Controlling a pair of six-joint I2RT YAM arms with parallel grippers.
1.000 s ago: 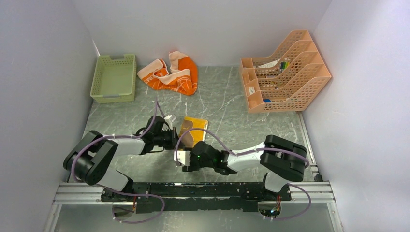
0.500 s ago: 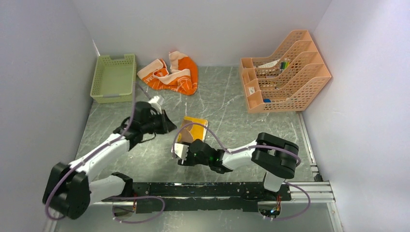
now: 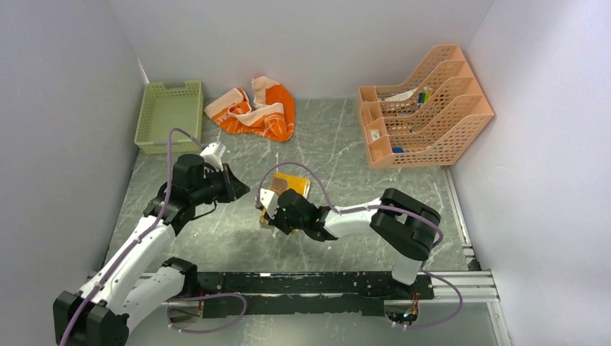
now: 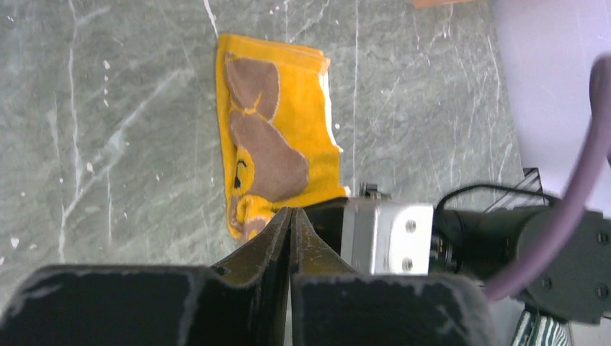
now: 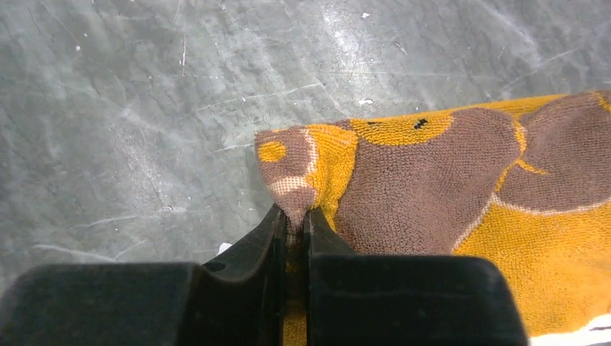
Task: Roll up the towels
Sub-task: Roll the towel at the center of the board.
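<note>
Your right end effector pinches a corner of the yellow towel, middle of the surface
Soft, light, floppy: roll from that near corner; left end effector is closed, empty.

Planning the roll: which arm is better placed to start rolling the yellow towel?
Right. The right gripper is shut on a corner of the yellow towel; the left gripper is shut on nothing, apart from it.
</note>
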